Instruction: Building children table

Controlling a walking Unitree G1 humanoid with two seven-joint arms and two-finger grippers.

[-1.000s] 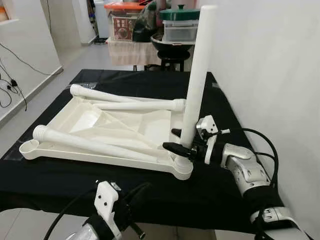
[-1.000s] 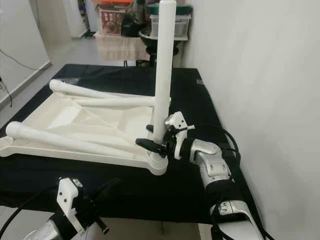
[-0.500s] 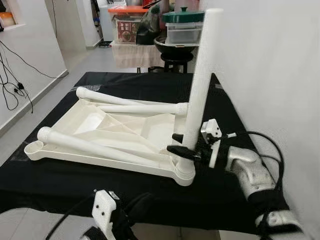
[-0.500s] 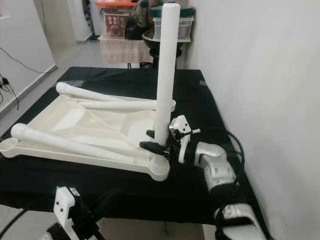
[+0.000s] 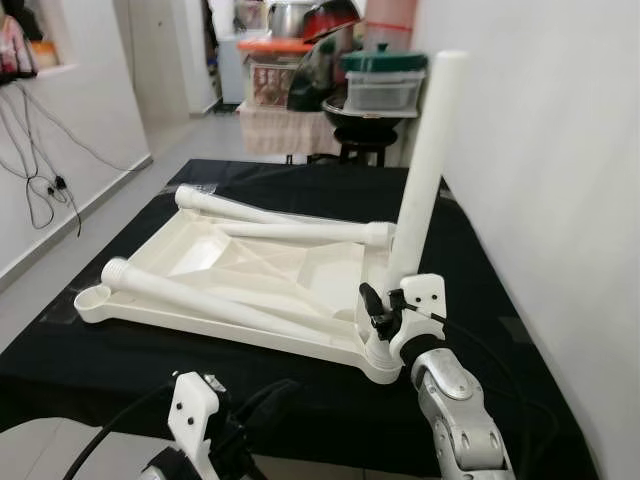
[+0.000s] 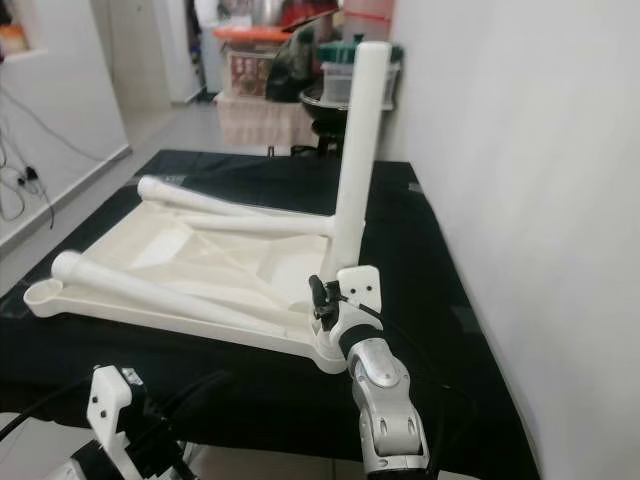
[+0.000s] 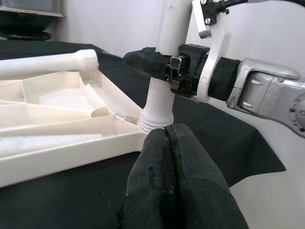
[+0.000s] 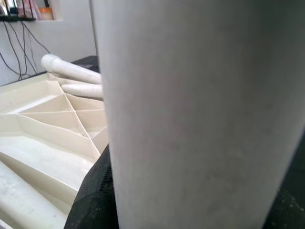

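Observation:
A white plastic table top [image 5: 205,322] lies upside down on a black-covered table [image 5: 110,365]. One white leg [image 5: 425,185] stands upright in its near right corner socket [image 7: 153,125]. My right gripper [image 5: 384,308] is shut on this leg just above the socket, and the leg's surface [image 8: 200,109] sits close against its camera. Three loose legs lie across the table top: a near one [image 5: 210,300], a middle one [image 5: 300,232] and a far one [image 5: 228,207]. My left gripper [image 7: 166,131] hangs low before the table's front edge, shut on nothing.
A white wall [image 5: 540,150] runs close along the table's right side. Beyond the far end stand a black stool [image 5: 365,135] and stacked containers [image 5: 385,85]. Cables [image 5: 45,190] hang on the left wall, above open floor [image 5: 50,290].
The whole view has shifted. My right forearm has swung from the leg's right side round to its near side, still shut on the upright leg. The left gripper stays low.

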